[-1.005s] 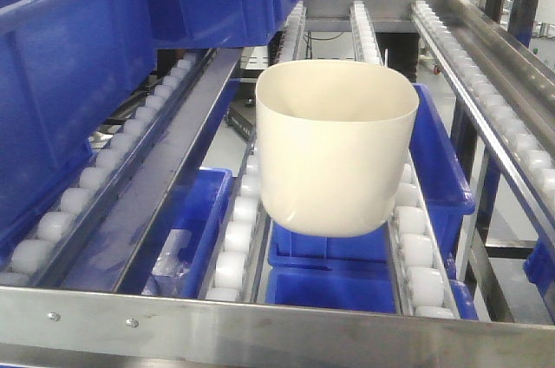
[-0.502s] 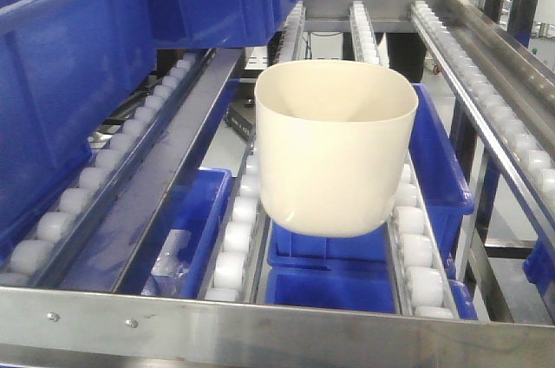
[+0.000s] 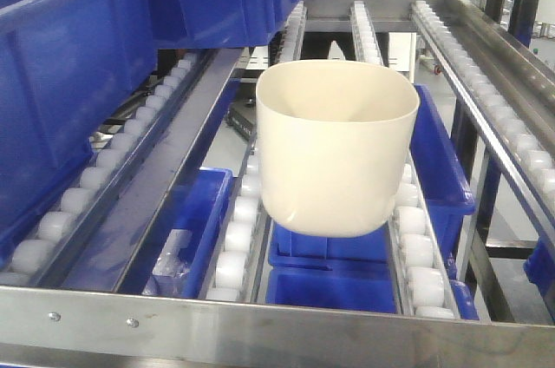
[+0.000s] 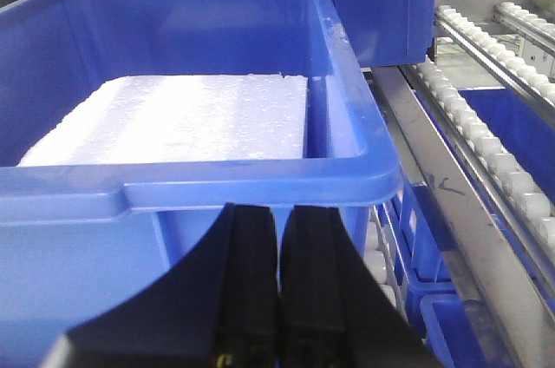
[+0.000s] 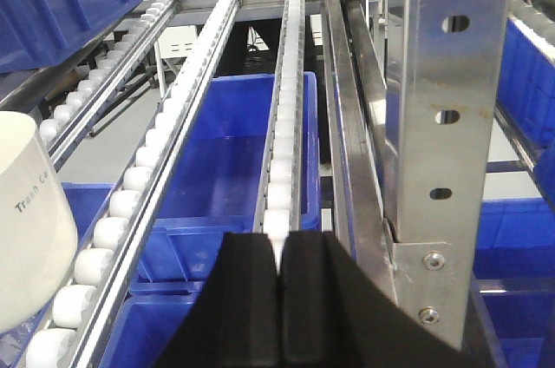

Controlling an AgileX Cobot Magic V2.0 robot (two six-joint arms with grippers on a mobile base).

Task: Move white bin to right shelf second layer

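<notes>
Setting: steel roller rack (image 3: 260, 320) with blue crates around and below.
Left gripper (image 4: 277, 285): black fingers (image 4: 247, 281) pressed together, holding nothing, just before the front wall of a blue crate (image 4: 260, 186) with a white foam slab (image 4: 182, 116) inside.
Right gripper (image 5: 279, 299): fingers closed and empty, over a roller rail (image 5: 282, 151) beside a steel upright (image 5: 447, 116).
White bin (image 3: 336, 144): upright, mouth open, resting across two roller rails of the right shelf second layer (image 3: 416, 255), behind the bolted front bar.
Below: blue crates (image 3: 329, 285) under the rails.

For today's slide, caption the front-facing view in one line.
White bin resting upright on two roller rails behind the steel front bar.
</notes>
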